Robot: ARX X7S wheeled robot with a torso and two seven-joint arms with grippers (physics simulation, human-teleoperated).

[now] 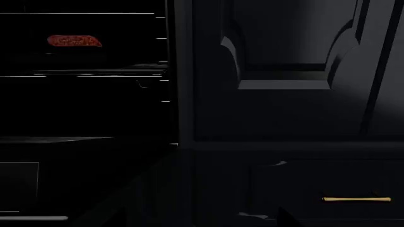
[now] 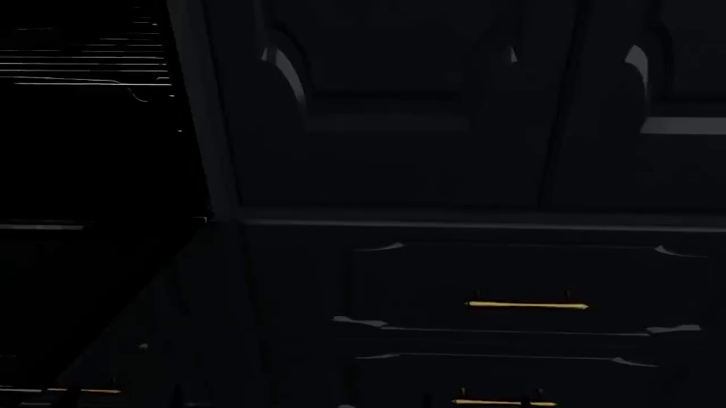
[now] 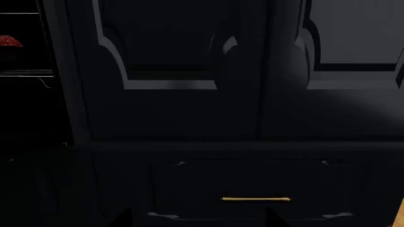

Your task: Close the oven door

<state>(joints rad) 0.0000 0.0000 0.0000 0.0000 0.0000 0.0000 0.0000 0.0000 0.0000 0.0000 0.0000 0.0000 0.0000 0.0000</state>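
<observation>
Hanging open at the left of the dark kitchen front, the oven door (image 1: 75,179) lies let down and flat, its glossy black face stretching toward me from the foot of the oven cavity (image 1: 82,109), with a thin pale strip along its far edge. In the head view the same slab (image 2: 80,306) fills the lower left corner. Inside the cavity, wire racks (image 1: 94,73) catch faint lines of light, and a small red item (image 1: 74,41) sits above them; I cannot tell what it is. Just beside the oven to the right stand tall panelled cabinet doors (image 1: 284,47), and below them a drawer front with a brass bar handle (image 1: 356,199). Both the left gripper and the right gripper show dark at the bottom edge of their wrist views, and the right gripper's fingers are spread apart.
</observation>
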